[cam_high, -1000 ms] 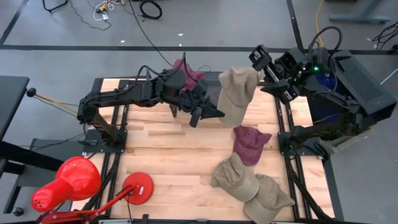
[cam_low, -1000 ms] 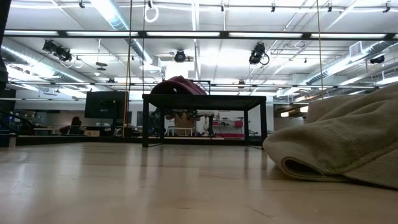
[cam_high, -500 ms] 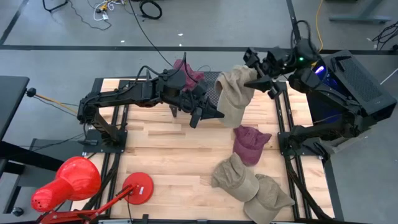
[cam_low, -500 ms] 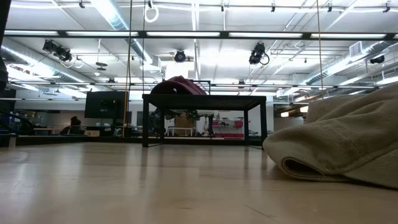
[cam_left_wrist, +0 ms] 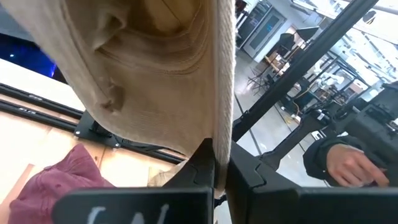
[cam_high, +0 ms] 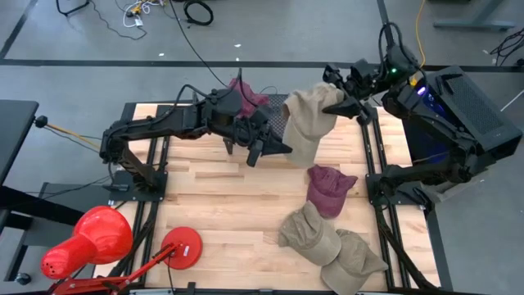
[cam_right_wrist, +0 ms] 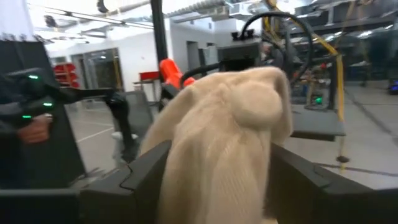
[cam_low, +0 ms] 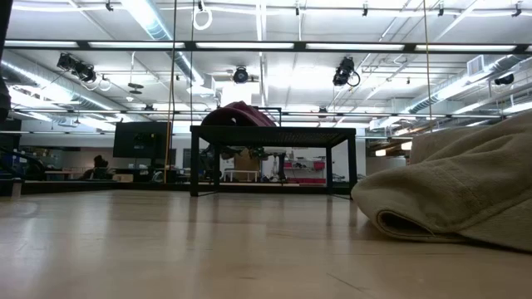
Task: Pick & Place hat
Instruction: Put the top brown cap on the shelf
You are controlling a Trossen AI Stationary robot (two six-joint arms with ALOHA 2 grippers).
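- You have the tan hat off the surface, hanging between both arms near the far edge, just in front of the black rack.
- Your right gripper is part open around the hat's top end; in the right wrist view the fabric bunches between its two fingers.
- Your left gripper is pinched shut on the hat's lower edge; the left wrist view shows the brim running straight down into the closed fingers.
- The hat's long axis runs steeply downward from the right gripper to the left gripper, and its open underside faces the left wrist camera.
- The black rack carries one maroon hat on top.
- On the surface, another maroon hat lies near the right side, with two more tan hats toward the near edge.
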